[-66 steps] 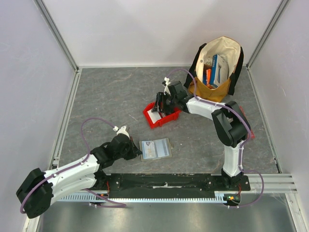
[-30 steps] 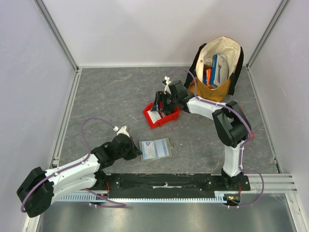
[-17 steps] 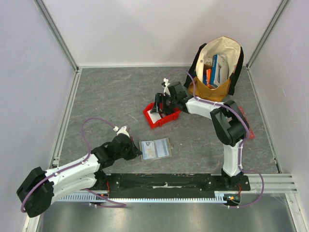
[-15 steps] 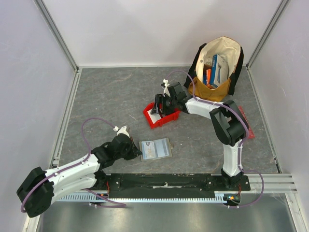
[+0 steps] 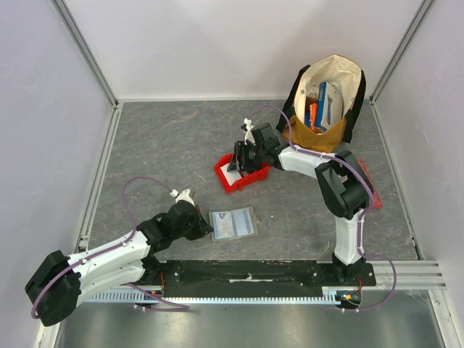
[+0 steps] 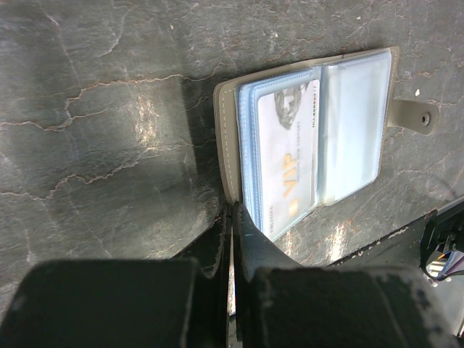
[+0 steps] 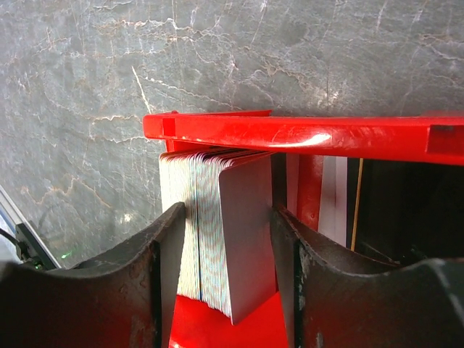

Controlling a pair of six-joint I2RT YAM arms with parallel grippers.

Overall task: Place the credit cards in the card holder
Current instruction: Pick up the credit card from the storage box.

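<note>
- Where the right pincer [image 7: 228, 214] reaches down into the small red plastic bin [image 7: 290, 134], a stack of thin rectangular plastic credit cards [image 7: 217, 239] stands on edge between its two black fingers [image 7: 170, 246].
- The front card shows a plain white-grey face. Behind it the other cards fan slightly, and their edges read as fine pale blue and white stripes.
- One finger lies against the fanned side of the stack, and the other sits right at the edge of the front card.
- The right pincer is partly closed around the stack, but I cannot tell whether it actually squeezes the cards.
- The top of the stack reaches the bin's rim, just past the fingertips.
- The left pincer [image 6: 232, 217] is fully closed, with its tips pressed together and no gap between them.
- The small flat grey-olive folding card holder [image 6: 319, 130] lies open on the grey stone-patterned table [image 6: 109, 109], directly beyond those tips, with its near corner touching them.
- Clear plastic sleeves sit inside its grey-olive cover.
- The half nearer the left pincer holds a pale card with gold "VIP" lettering [image 6: 286, 167].
- The farther half shows a pale, glossy sleeve.
- A short grey-olive tab with a snap stud [image 6: 413, 116] sticks out from the edge farthest from the left pincer.
- In the top view the card holder lies well apart from the right pincer, and the stack in the bin is well apart from the left pincer.
</note>
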